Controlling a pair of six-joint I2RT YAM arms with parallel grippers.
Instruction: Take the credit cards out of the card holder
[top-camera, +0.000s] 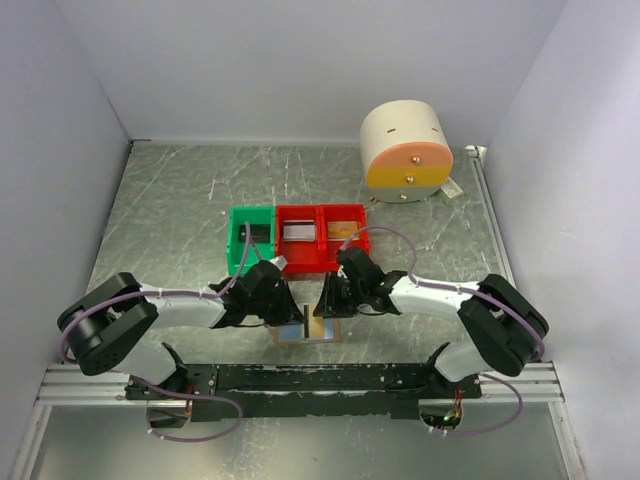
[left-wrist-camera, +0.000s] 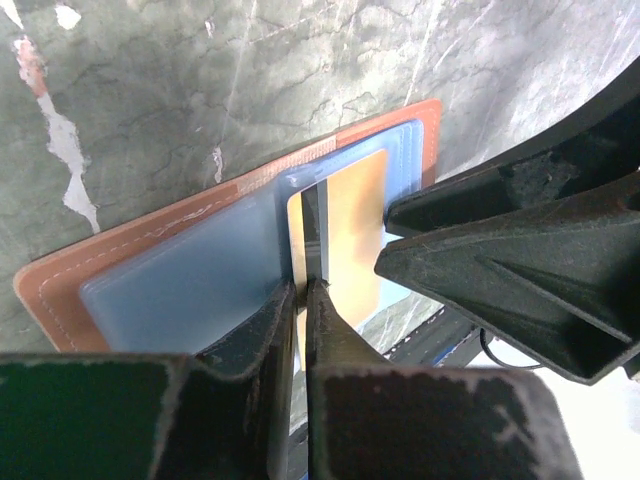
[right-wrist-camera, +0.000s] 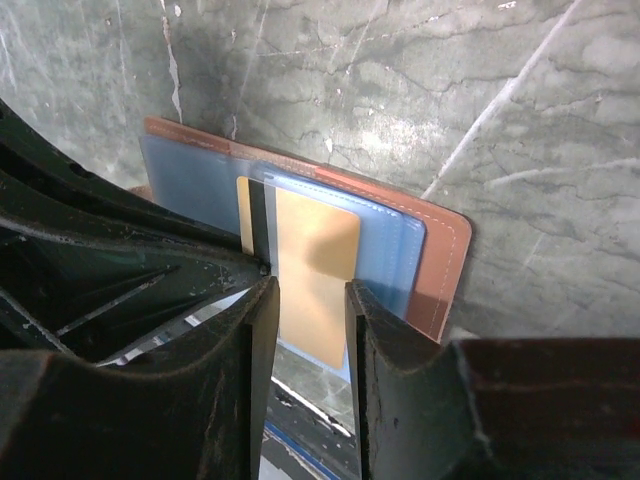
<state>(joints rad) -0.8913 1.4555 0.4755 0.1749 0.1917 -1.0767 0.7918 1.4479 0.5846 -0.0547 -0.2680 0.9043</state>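
The card holder (top-camera: 290, 333) lies open and flat near the table's front edge, tan leather (left-wrist-camera: 60, 285) round a pale blue lining (right-wrist-camera: 400, 250). A gold credit card (left-wrist-camera: 355, 235) with a dark stripe sticks out of its pocket toward the holder's middle. My left gripper (left-wrist-camera: 304, 288) stands tip-down on that stripe, with only a thin slit between its fingers. Whether it pinches the card I cannot make out. My right gripper (right-wrist-camera: 308, 295) hangs open just over the card's (right-wrist-camera: 315, 250) near end, one finger at each side. Both grippers meet above the holder in the top view (top-camera: 308, 305).
Behind the holder stand a green bin (top-camera: 236, 250) and two red bins (top-camera: 300, 260), (top-camera: 360, 215), each with a card inside. A big cream cylinder with an orange band (top-camera: 405, 150) sits at the back right. The black front rail (top-camera: 320, 378) runs just below the holder.
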